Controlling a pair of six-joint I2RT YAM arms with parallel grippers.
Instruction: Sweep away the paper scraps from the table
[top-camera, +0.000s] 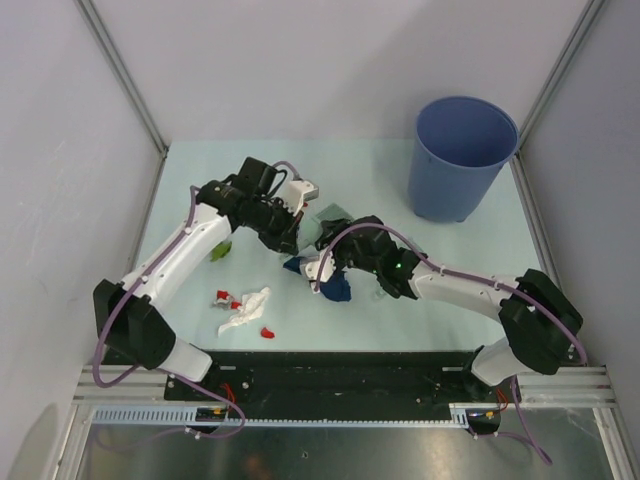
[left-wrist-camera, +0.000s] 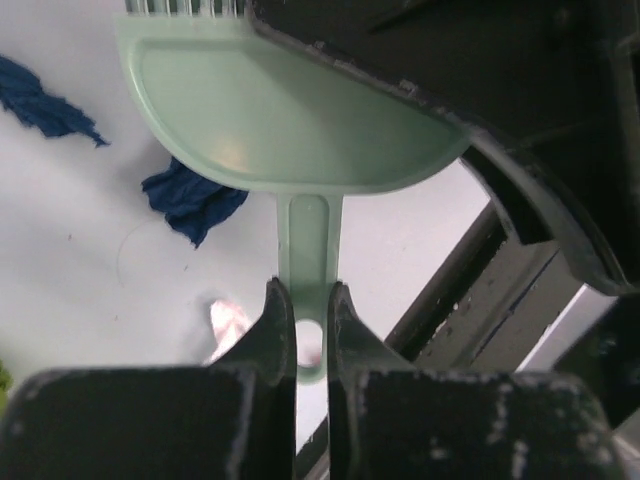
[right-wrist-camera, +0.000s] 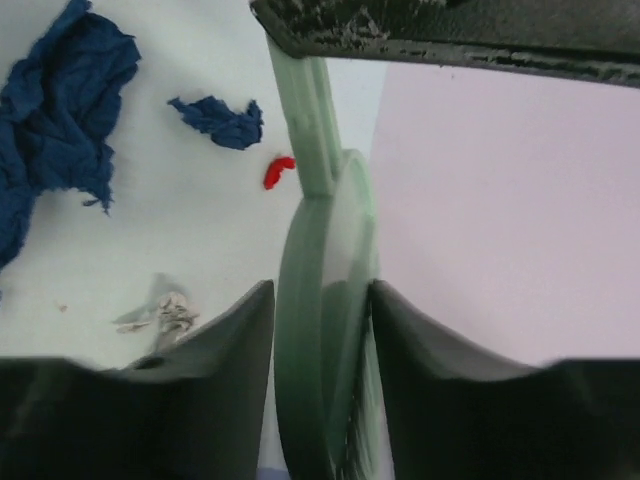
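Seen from above, two white and black robot arms reach in over a pale mint-green counter (top-camera: 200, 175) and meet near the centre of the frame. A round blue plastic bin (top-camera: 462, 150) stands at the upper right.

The left fingers (top-camera: 290, 228) are closed tight on the thin handle of a pale green plastic brush (left-wrist-camera: 300, 130). Its half-round back fills the top of the left wrist view. The right fingers (top-camera: 322, 262) are closing on either side of the same brush's head, seen edge-on at the centre of the right wrist view.

The paper scraps lie loose on the counter around and below the brush. A dark blue paper wad (top-camera: 336, 288) sits just below the right fingers, with a smaller dark blue scrap (top-camera: 294, 265) beside it. A white paper crumple (top-camera: 246, 308) lies at lower left, with tiny red paper pieces (top-camera: 222, 296) just left of it and another below it. A small green paper bit (top-camera: 222, 250) rests beside the left forearm. In the right wrist view, a small grey paper crumple (right-wrist-camera: 165, 312) lies at lower left, next to one finger.
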